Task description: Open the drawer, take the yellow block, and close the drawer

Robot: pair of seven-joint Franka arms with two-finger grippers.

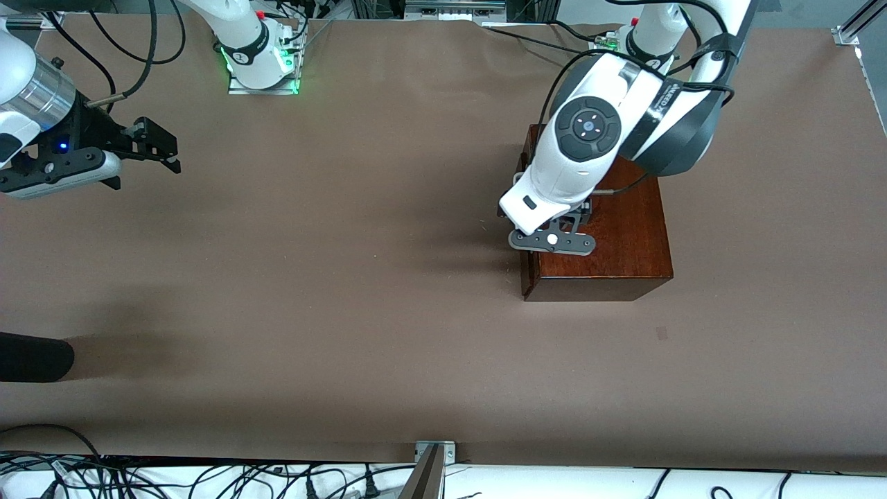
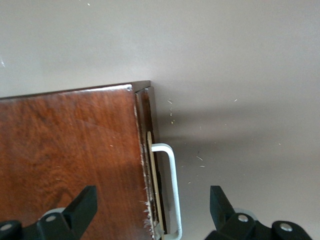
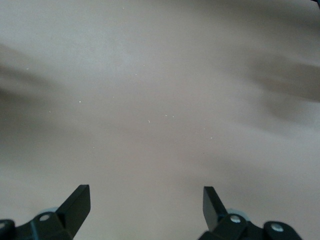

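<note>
L tool [image 2: 152, 210] hangs wide open over the box edge w/ the white handle [image 2: 170, 190] between its fingers, the drawer [image 2: 150, 150] shut, & R tool [image 3: 145, 210], also wide open, waits over bare desk [image 1: 346, 277] at the R arm's end.

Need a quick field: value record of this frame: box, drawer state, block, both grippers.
box: glossy reddish-brown wooden box, toward the left arm's end of the table
drawer: dark front nearly flush with the box, thin gap showing; not pulled out
handle: white U-shaped bar handle, ungrasped
yellow block: not visible in any view
left gripper: open, over the box edge, fingers straddling the handle
right gripper: open, over bare brown table, waiting
</note>
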